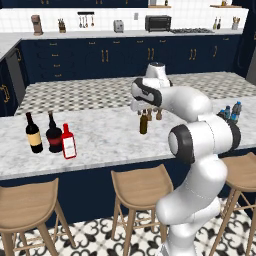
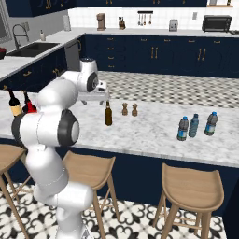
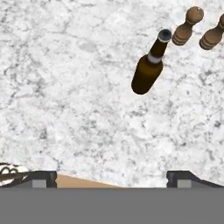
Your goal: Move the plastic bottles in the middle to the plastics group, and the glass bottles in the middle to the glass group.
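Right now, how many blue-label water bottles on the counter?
3, clustered at the counter's right end: one nearest the brown bottle at, one in the middle, one farthest right. None looks hidden.

Arm hides part of the water bottles (image 1: 231, 113).

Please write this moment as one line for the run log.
gripper: open, empty, above counter | brown bottle: upright, mid-counter, not yet moved | red bottle: beside wine bottles

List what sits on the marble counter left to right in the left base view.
Yellow-label wine bottle → squat red-label wine bottle → flat red bottle → slim brown bottle → two wooden shakers → plastic water bottles.
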